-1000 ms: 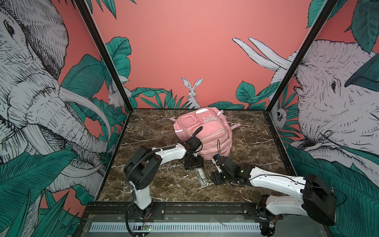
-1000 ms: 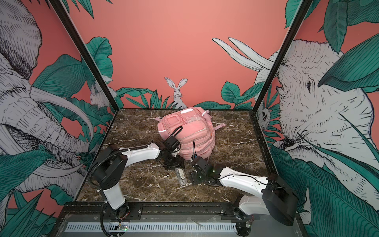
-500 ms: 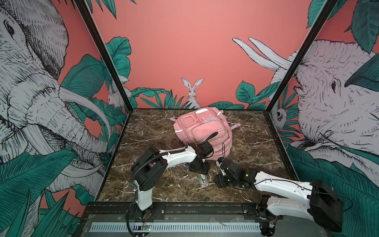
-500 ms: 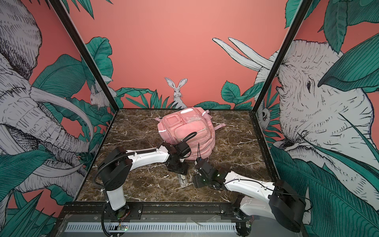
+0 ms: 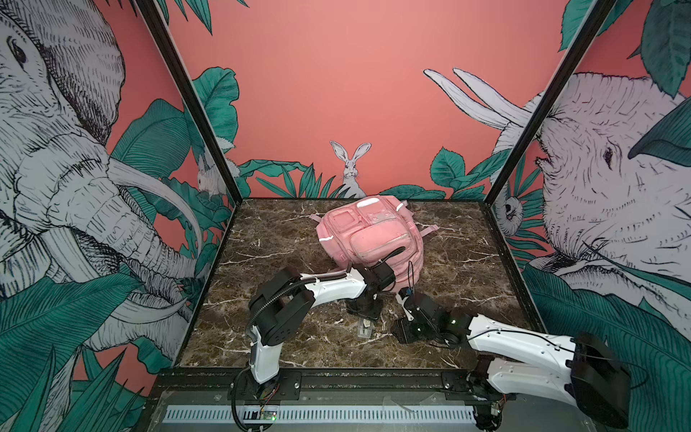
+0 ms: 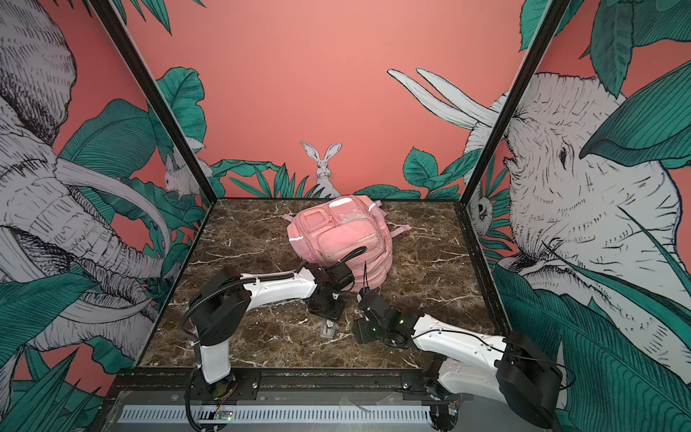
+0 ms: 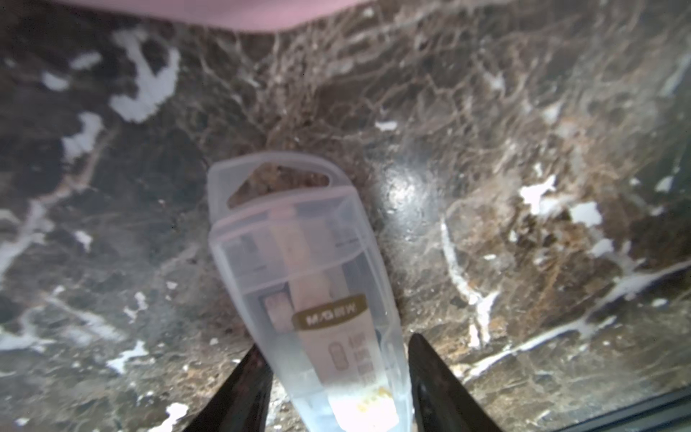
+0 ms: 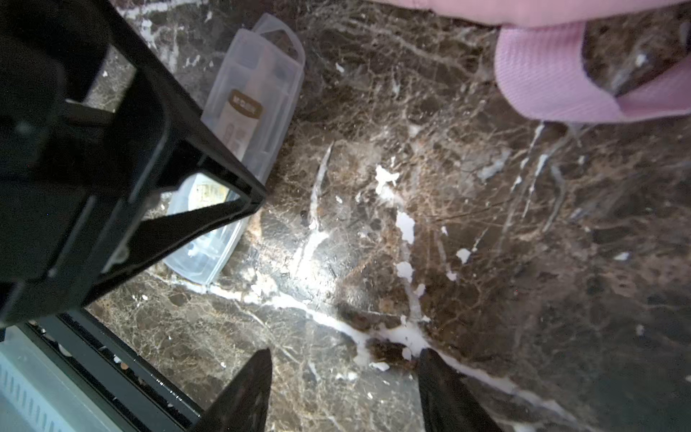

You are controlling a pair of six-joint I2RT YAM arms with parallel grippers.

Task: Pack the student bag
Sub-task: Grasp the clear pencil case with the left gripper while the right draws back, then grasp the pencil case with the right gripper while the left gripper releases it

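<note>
The student bag, pink with white reflective strips, lies at the back middle of the marble table. In front of it lies a clear plastic case with a brown-labelled insert. My left gripper points down over the case's near end, open, one finger on each side of it. One finger is against the case and a thin gap shows at the other. The case rests on the table. To its right, my right gripper hangs open and empty, low over bare marble.
A pink bag strap lies on the marble beyond the right gripper. The black front rail borders the table in front of both grippers. Printed walls enclose the left, right and back sides.
My left gripper moved from the bag's front edge toward the front and came down over the clear case, with its jaws narrower. The right gripper shifted only slightly.
</note>
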